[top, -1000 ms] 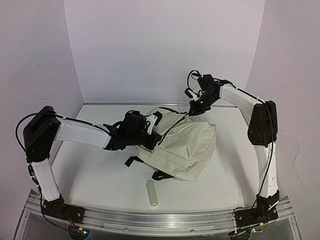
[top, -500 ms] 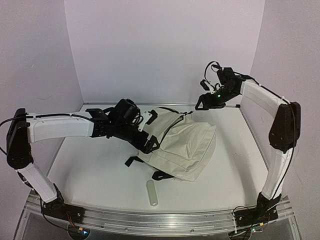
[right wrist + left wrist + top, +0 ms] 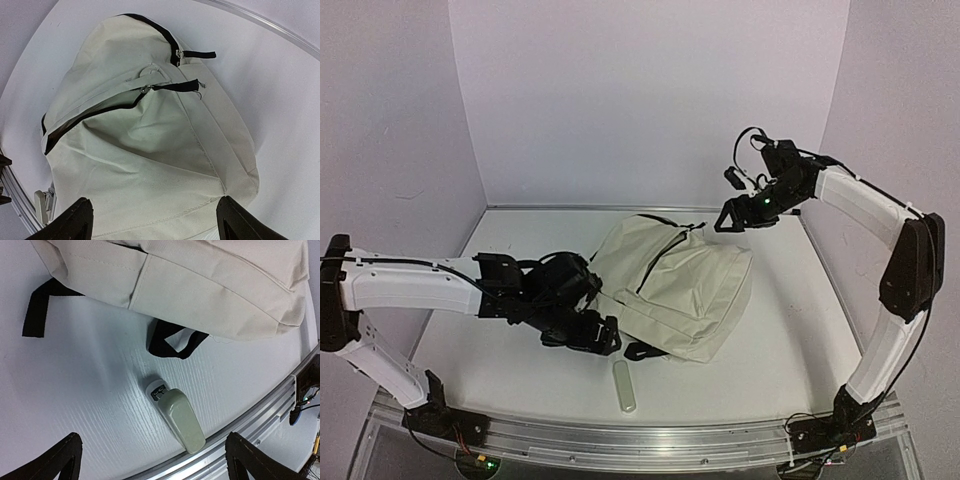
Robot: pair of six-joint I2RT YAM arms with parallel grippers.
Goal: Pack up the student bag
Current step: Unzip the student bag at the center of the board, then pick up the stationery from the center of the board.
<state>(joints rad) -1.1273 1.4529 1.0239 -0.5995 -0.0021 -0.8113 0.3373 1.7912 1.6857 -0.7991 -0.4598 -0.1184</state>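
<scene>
Student bag (image 3: 675, 290) lies slumped on bench (image 3: 790, 330), just ahead of left pincer (image 3: 152, 460), below right pincer (image 3: 731, 214). Both pincers released, empty. Fabric looks soft, floppy, light. Best hold is probably the zipper edge (image 3: 95, 116), not the flat panel.

White table (image 3: 790, 330), cream student bag (image 3: 685, 290) lying flat mid-table, small pale green oblong object (image 3: 625, 387) near its front edge

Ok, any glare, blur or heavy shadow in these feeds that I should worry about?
Top external: even light, lilac cast on the walls, no glare. Left wrist: sharp; soft shadow on the table beside the small grey-green item; fingers of the left end effector dark and soft-edged. Right wrist: student bag crisp, folds softly shaded.
</scene>
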